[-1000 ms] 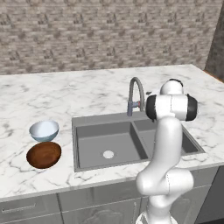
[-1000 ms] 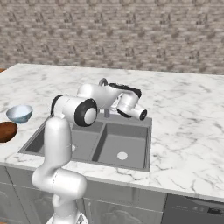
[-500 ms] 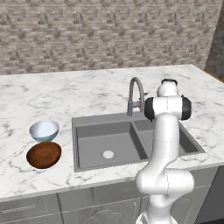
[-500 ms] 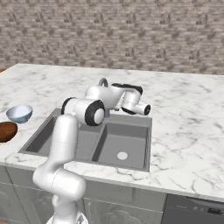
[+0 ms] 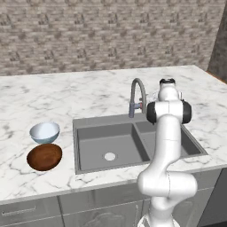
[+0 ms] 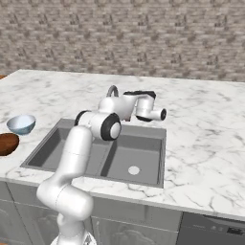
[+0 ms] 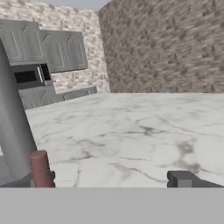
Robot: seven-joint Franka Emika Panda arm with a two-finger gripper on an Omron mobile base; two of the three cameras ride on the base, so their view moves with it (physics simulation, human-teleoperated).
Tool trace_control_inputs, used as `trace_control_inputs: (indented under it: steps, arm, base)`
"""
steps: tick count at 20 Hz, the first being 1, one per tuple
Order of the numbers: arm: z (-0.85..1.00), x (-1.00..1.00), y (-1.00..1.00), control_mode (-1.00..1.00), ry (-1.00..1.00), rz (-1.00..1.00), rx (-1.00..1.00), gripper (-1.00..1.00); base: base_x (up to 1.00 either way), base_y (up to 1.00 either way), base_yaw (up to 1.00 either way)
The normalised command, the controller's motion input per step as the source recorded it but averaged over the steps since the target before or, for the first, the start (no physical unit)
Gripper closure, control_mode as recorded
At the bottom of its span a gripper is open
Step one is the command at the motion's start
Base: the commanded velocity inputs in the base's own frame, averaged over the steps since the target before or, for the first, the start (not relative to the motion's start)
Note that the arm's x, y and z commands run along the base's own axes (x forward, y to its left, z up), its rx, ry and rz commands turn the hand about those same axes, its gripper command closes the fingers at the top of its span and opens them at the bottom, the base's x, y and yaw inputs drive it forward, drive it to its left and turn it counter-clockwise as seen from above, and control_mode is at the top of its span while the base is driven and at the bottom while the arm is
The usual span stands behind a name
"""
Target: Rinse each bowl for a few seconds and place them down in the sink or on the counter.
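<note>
Your pincer hangs spread and empty beside the tap, so next nudge its handle before fetching the bowls.

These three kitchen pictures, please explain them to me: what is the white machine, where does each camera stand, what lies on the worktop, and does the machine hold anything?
The white machine is a jointed robot arm on a base beside a white marble counter. Two pictures come from cameras behind it, one at its left and one at its right. The third comes from a camera on its hand, looking along the gripper. Set into the counter is a grey metal double-basin sink with a curved grey tap. Left of the sink stand a glossy pale blue-white bowl and a dark reddish-brown wooden bowl, close together. The jaws are open and hold nothing; the hand is near the tap.
</note>
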Motion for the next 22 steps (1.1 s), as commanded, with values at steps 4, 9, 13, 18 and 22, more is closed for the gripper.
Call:
trace_control_inputs:
  steps: [4, 9, 13, 18, 22]
  arm:
    - [-0.19, 0.30, -0.08, -1.00, 0.05, 0.00, 0.00, -1.00]
    - [-0.19, 0.14, -0.08, -1.00, 0.00, -0.08, -0.02, -1.00]
    - [-0.19, 0.01, -0.33, -1.00, -0.03, -0.15, -0.04, -1.00]
    - [-0.14, 0.01, -0.33, -1.00, -0.03, -0.21, -0.09, -1.00]
    - [-0.16, 0.19, -0.46, -1.00, 0.00, -0.19, -0.09, -1.00]
  base:
    - [0.00, 0.00, 0.00]
    - [0.00, 0.00, 0.00]
    - [0.00, 0.00, 0.00]
    - [0.00, 0.00, 0.00]
    - [0.00, 0.00, 0.00]
